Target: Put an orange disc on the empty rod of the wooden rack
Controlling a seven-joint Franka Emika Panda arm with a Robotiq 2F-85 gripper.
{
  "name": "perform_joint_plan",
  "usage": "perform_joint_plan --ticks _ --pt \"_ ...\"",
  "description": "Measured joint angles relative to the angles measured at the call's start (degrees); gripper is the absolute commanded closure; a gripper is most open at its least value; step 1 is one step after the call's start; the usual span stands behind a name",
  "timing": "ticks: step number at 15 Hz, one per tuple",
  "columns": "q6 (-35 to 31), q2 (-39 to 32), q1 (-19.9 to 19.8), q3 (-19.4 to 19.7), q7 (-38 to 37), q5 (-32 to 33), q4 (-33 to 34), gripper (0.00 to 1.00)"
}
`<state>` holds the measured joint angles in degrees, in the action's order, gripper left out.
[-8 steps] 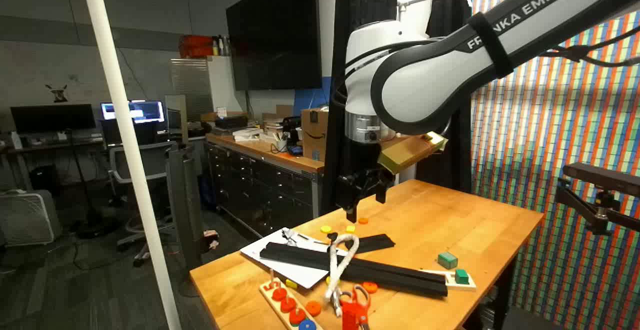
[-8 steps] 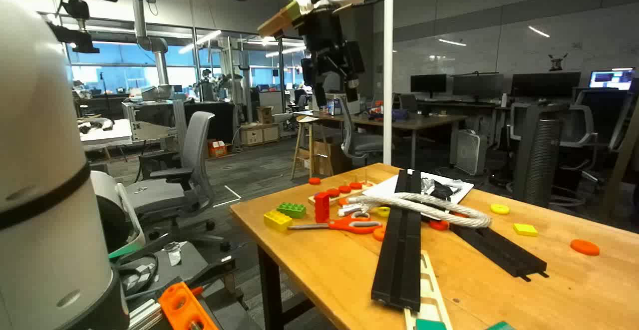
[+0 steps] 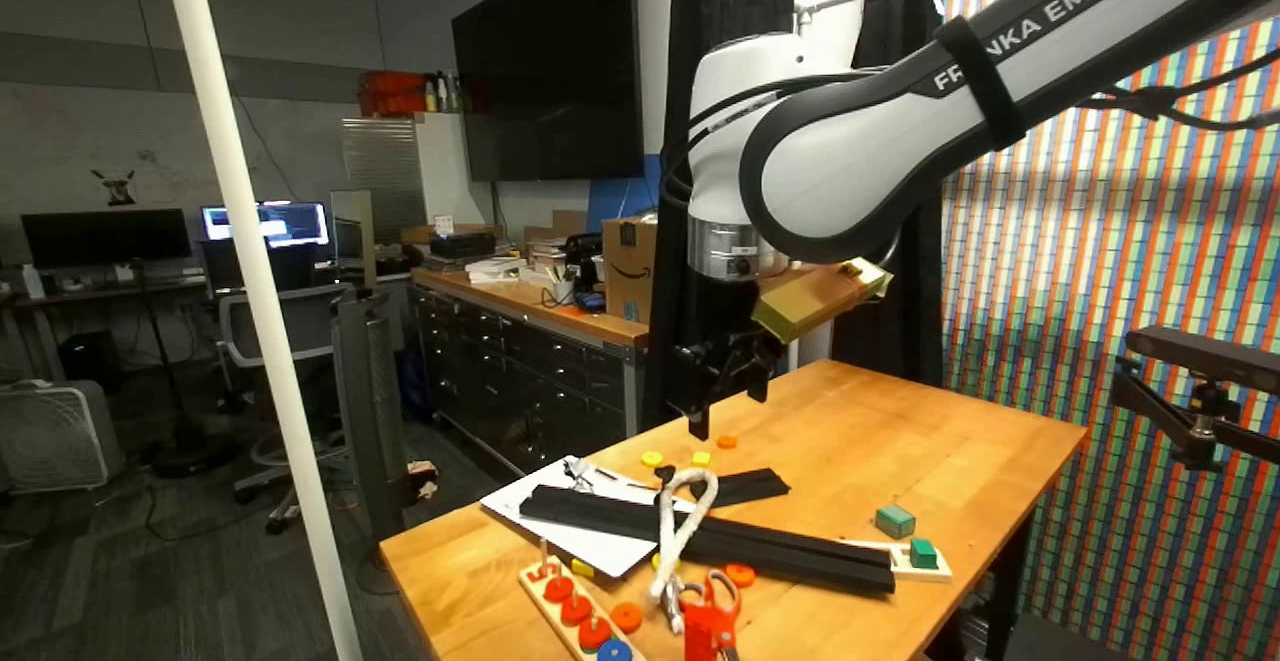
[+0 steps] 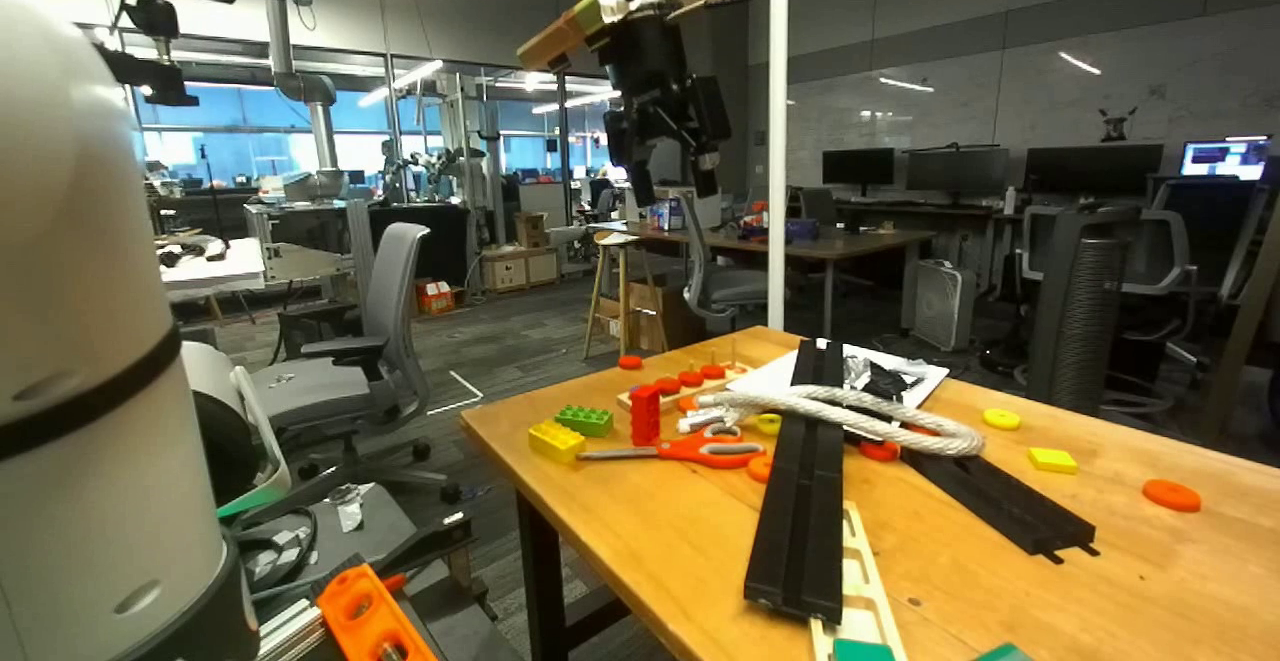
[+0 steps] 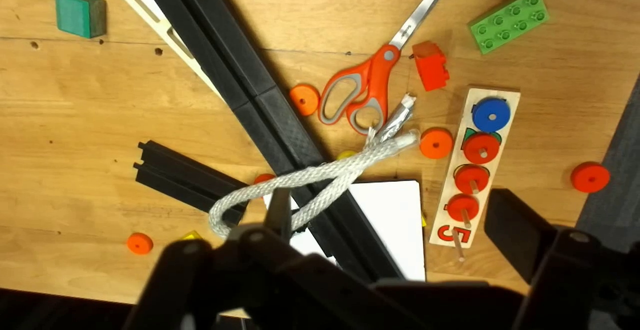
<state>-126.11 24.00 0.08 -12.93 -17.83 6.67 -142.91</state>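
Observation:
The wooden rack lies at the right in the wrist view, with a blue disc and several red discs on its rods. Its empty rod stands at the end nearest my gripper. The rack also shows in an exterior view. Loose orange discs lie on the table: one beside the rack, one by the scissors, one at far left. A redder disc lies at the table edge. My gripper is open and empty, high above the table, also seen in both exterior views.
Orange-handled scissors, a white rope, a long black bar and a short one lie on the table. A white board is under the long bar. A red brick and green brick lie near the rack.
My gripper and arm have hardly moved. The things on the table have not moved.

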Motion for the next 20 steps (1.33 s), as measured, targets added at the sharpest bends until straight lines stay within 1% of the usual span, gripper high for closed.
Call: perform_joint_plan --ticks 2,5,9,12,15,18,20 --pt "-0.02 -0.51 1.07 -0.06 0.00 -0.36 0.08 0.00" --pt "-0.35 -1.54 4.15 -0.39 0.03 -2.75 0.45 0.00" --pt "-2.03 -3.38 8.72 -0.29 2.31 -10.50 1.79 0.00" --pt "-3.98 -5.85 10.96 -0.27 4.40 -14.95 3.12 0.00" --pt "-7.81 -10.92 11.36 -0.37 4.51 -15.65 4.63 0.00" --pt "-11.02 -18.63 11.29 -0.19 4.50 -15.68 7.43 0.00" --pt "-11.73 -24.08 11.26 -0.11 4.50 -15.68 10.29 0.00"
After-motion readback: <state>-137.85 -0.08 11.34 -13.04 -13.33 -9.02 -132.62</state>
